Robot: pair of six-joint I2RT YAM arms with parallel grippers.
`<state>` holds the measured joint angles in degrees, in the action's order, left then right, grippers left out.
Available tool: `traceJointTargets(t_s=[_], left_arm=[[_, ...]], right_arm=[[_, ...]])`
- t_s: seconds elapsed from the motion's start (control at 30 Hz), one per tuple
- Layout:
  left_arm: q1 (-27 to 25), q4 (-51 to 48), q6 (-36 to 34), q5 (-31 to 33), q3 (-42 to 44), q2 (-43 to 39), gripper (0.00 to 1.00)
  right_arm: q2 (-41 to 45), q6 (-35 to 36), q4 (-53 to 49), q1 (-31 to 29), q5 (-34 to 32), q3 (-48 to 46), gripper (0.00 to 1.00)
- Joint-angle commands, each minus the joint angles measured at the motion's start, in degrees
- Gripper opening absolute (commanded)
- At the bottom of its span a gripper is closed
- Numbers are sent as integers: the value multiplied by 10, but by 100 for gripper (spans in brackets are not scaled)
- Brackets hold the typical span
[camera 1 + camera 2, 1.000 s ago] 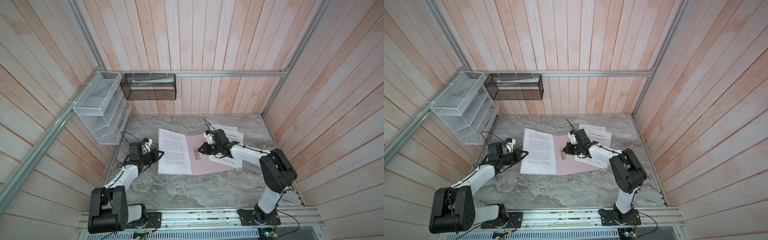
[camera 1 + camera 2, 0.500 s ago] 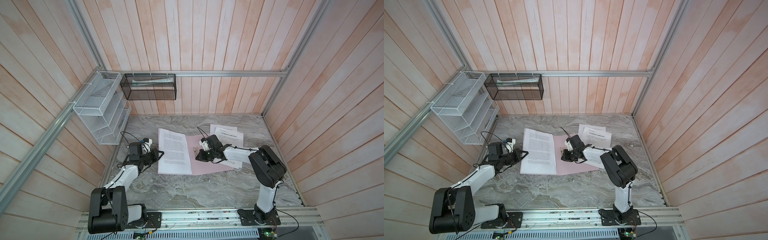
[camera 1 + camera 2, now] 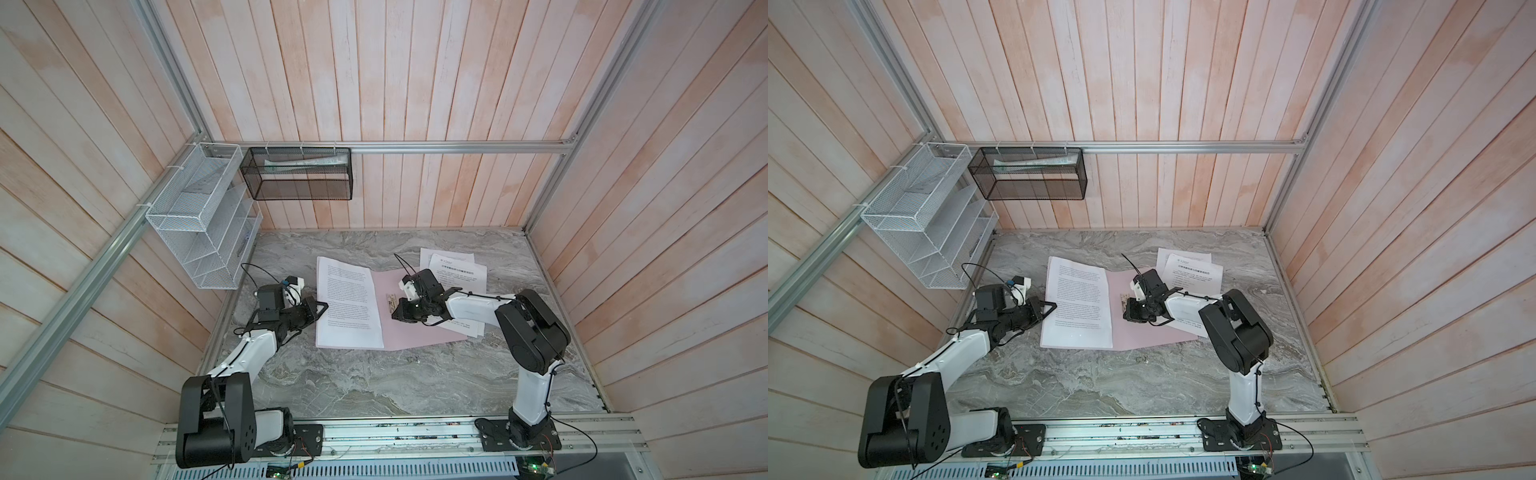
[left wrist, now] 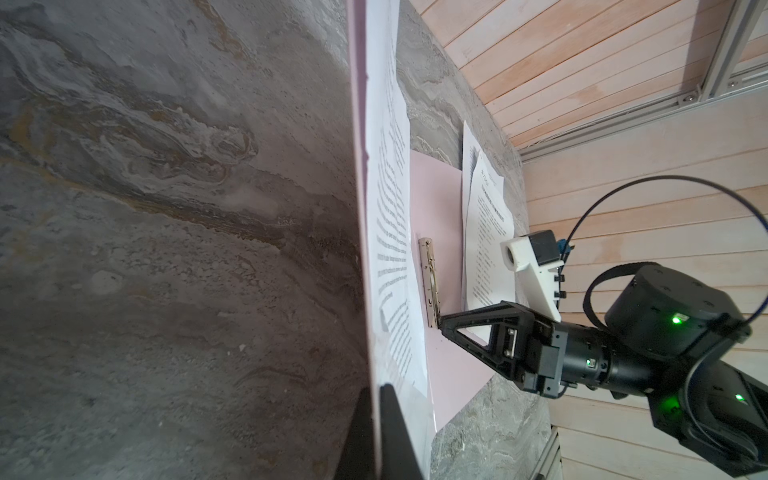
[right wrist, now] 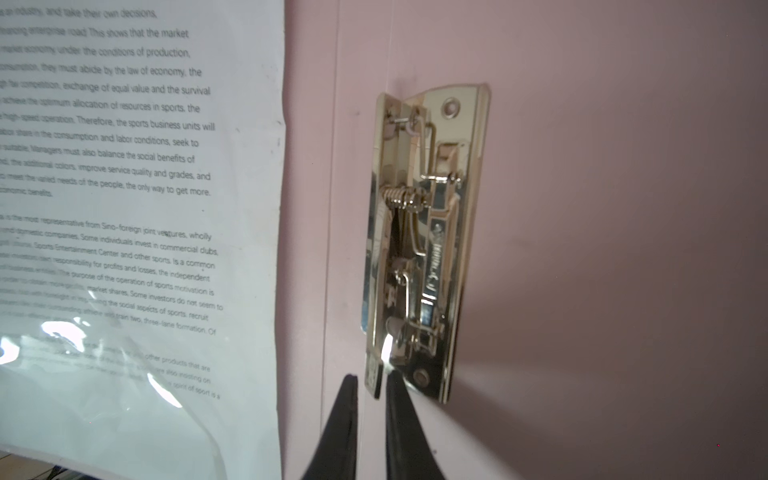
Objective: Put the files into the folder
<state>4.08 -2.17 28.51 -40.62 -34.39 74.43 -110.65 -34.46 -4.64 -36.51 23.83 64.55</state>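
The pale pink folder [image 3: 419,332] [image 3: 1144,332] lies open on the marble table. A printed white sheet [image 3: 348,307] [image 3: 1077,307] covers its left half. More files [image 3: 457,270] [image 3: 1192,272] lie loose at its right edge, the top one with a bold heading. My left gripper [image 3: 322,306] [image 4: 376,388] is shut on the folder's left edge together with the sheet. My right gripper [image 3: 395,316] [image 5: 371,376] is closed narrowly on the near end tab of the metal clip [image 5: 424,241] [image 4: 430,282] on the inner spine.
A white wire rack [image 3: 203,224] hangs on the left wall. A black mesh basket [image 3: 297,174] with rolled papers hangs on the back wall. Wooden walls close in the table [image 3: 374,382] on three sides.
My right gripper has slid a little toward the front along the spine to the clip's near end, and its elbow has folded in. The left arm has not moved.
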Motion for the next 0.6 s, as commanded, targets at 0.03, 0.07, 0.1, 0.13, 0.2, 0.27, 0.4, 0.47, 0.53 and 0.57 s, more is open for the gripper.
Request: traceJointTargets(t_s=[0.03,0.07,0.1,0.13,0.2,0.27,0.4,0.47,0.53,0.57], left_arm=[[2,3,-7,4,4,-8,0],[2,2,-7,5,4,-8,0],[2,3,-7,5,4,-8,0],[2,3,-7,5,4,-7,0],[2,3,-7,4,4,-6,0],[2,3,-7,4,4,-6,0],[2,3,-7,5,4,-6,0],[2,3,-7,5,4,-6,0],[2,3,-7,5,4,-6,0],[2,4,-7,5,4,-6,0]], right_arm=[[-24,5,-12,-1,-2,17,13],[-26,4,-11,-1,0,19,13],[-28,6,-11,-1,0,20,12],[-29,5,-13,-1,-1,21,11],[-31,5,-13,0,-1,22,7],[-28,5,-11,0,-1,20,5],[-22,2,-9,3,1,13,5],[-17,2,-8,5,1,9,5],[-13,-1,-4,7,3,5,6],[-12,-2,-2,9,5,4,6]])
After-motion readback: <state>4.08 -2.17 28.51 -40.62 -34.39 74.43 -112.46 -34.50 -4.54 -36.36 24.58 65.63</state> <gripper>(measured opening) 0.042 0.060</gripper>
